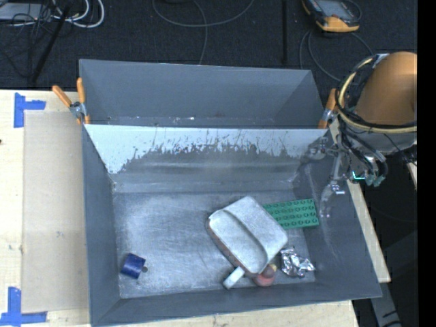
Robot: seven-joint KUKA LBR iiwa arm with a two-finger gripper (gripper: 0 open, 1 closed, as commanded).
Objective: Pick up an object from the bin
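Gripper [330, 195] low by the right wall of the bin [197, 94]; spread of the pincer impossible to tell. Just left of it, flat on the floor: green studded plate [293, 214], long axis across the bin, right end toward the gripper. At the plate's left end, a grey metal pan [245, 237]. Crumpled foil [297, 263] nearer the front.

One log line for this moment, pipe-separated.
gripper at bin right wall, by green plate | grey pan, foil right of middle | blue cap lower-left | all on floor
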